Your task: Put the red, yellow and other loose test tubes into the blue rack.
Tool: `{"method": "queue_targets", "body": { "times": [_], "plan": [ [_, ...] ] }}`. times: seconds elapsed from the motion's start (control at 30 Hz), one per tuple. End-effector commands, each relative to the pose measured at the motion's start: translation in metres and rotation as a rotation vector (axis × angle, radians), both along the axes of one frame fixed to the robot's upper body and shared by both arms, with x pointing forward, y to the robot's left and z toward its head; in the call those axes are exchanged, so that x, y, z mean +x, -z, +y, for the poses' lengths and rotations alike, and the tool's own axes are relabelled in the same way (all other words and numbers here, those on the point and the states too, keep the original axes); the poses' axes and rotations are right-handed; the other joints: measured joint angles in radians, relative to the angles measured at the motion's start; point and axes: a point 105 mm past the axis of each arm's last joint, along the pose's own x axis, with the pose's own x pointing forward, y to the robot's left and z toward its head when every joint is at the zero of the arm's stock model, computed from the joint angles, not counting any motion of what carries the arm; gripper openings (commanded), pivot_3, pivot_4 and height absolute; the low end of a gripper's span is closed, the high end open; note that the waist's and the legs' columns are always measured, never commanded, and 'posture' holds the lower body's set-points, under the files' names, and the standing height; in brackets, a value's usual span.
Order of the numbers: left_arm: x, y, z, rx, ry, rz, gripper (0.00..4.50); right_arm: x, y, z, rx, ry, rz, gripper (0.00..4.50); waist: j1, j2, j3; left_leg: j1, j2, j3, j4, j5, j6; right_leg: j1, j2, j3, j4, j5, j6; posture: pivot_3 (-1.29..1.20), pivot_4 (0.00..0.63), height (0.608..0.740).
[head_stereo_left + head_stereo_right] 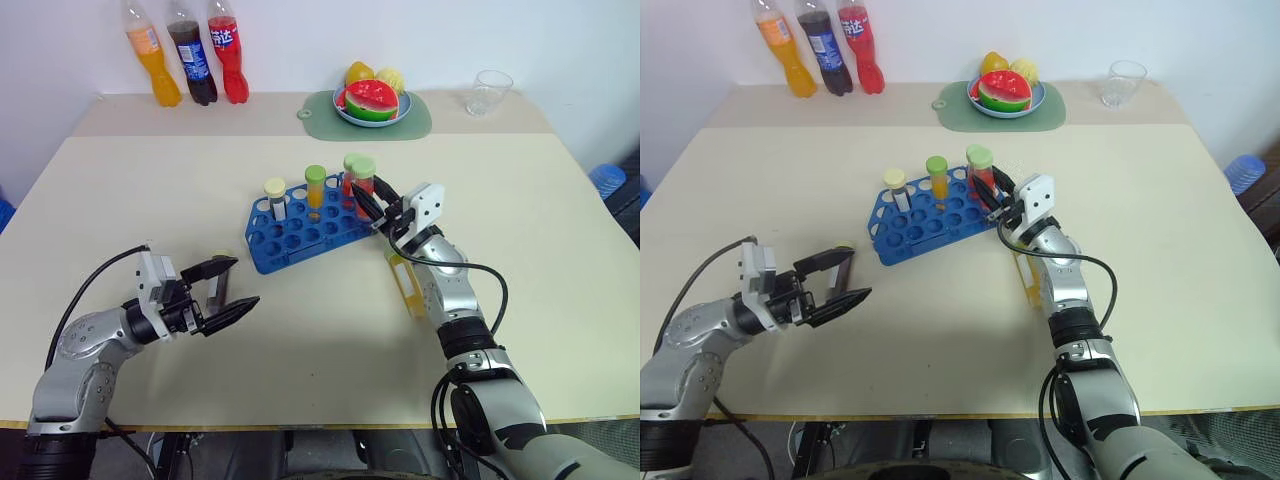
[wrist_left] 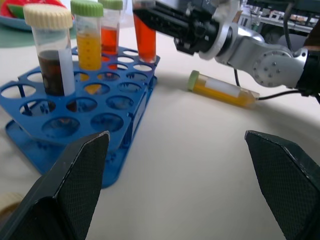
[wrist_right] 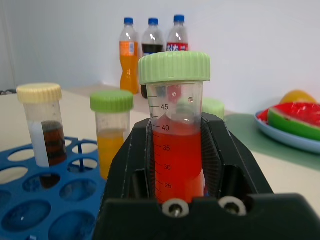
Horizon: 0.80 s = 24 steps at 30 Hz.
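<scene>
nearest us, our left gripper [image 1: 228, 287] hangs just above the table [image 1: 320, 340] with its fingers spread wide around nothing, the blue rack [image 1: 300, 232] a little beyond their tips. past it, a yellow tube [image 1: 405, 283] lies loose on the table under our right arm, behind the right gripper [image 1: 368, 205], whose fingers are clamped on a red tube [image 3: 176, 145] held upright over the rack's far corner. beyond those fingers the rack holds a dark tube [image 1: 276, 198], an orange tube [image 1: 315, 190] and another red tube [image 2: 110, 30].

R gripper [image 1: 989, 196] w/ red tube [image 1: 984, 187] at blue rack [image 1: 930, 222]; L gripper [image 1: 836, 280] apart, wide.
</scene>
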Motion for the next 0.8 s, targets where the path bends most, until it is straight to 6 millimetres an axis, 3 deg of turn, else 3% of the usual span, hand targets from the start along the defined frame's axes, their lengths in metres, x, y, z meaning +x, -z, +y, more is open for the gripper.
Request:
{"method": "queue_targets", "body": {
  "times": [0.03,0.1,0.33,0.47,0.63,0.8],
  "plan": [
    [0.001,-0.01,0.0,-0.002,-0.003,-0.051,4.5,-0.004,-0.002,0.005,0.028,-0.044,-0.001,0.88,0.0,0.0,0.0,0.0,0.0,0.0,0.0,0.0,0.0,0.0,0.0,0.0,0.0,0.0,0.0,0.0,0.15,0.74],
    [0.002,-0.01,-0.001,-0.004,-0.001,-0.053,4.5,-0.006,0.001,0.002,0.028,-0.045,0.007,0.88,0.0,0.0,0.0,0.0,0.0,0.0,0.0,0.0,0.0,0.0,0.0,0.0,0.0,0.0,0.0,0.0,0.15,0.74],
    [0.005,-0.01,-0.003,-0.008,0.006,-0.053,4.5,-0.007,-0.002,-0.011,-0.037,0.039,-0.052,4.17,0.003,0.0,0.0,0.0,0.0,0.0,0.0,0.0,0.0,0.0,0.0,0.0,0.0,0.0,0.0,0.0,0.15,0.74],
    [0.006,-0.009,-0.005,-0.011,0.011,-0.052,4.5,-0.008,-0.007,-0.023,-0.15,0.119,-0.09,4.17,0.004,0.0,0.0,0.0,-0.001,0.0,0.0,0.0,0.0,0.0,0.0,0.0,0.0,0.0,0.0,0.0,0.15,0.74],
    [0.007,-0.008,-0.007,-0.012,0.018,-0.049,4.5,-0.02,-0.015,-0.056,-0.305,0.244,-0.042,4.17,0.008,0.0,0.0,-0.001,-0.001,0.0,0.0,0.0,0.0,0.0,-0.001,0.0,-0.001,0.0,0.0,0.0,0.15,0.74],
    [0.006,-0.005,-0.008,-0.007,0.029,-0.042,4.5,-0.051,-0.015,-0.08,-0.404,0.232,0.31,4.17,0.012,0.0,0.0,-0.001,-0.001,-0.001,0.001,0.0,0.0,0.0,-0.001,0.0,-0.001,0.0,0.0,0.0,0.15,0.74]
  ]
}}
